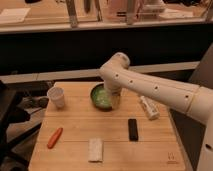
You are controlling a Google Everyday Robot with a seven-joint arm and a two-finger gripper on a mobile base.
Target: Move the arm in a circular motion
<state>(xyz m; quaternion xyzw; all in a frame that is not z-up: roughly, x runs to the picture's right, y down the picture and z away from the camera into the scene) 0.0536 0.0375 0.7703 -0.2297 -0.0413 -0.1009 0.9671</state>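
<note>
Camera view: the arm [150, 87] holds its hand [115, 100] over the green bowl [98, 98].

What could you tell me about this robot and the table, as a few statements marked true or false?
1. The white cup stands left of the green bowl. True.
2. The gripper hangs over the orange carrot. False: it hangs at the bowl's right side; the carrot lies front left.
3. The black block lies inside the bowl. False: it lies on the table, nearer the front.
4. The arm reaches in from the right. True.
</note>
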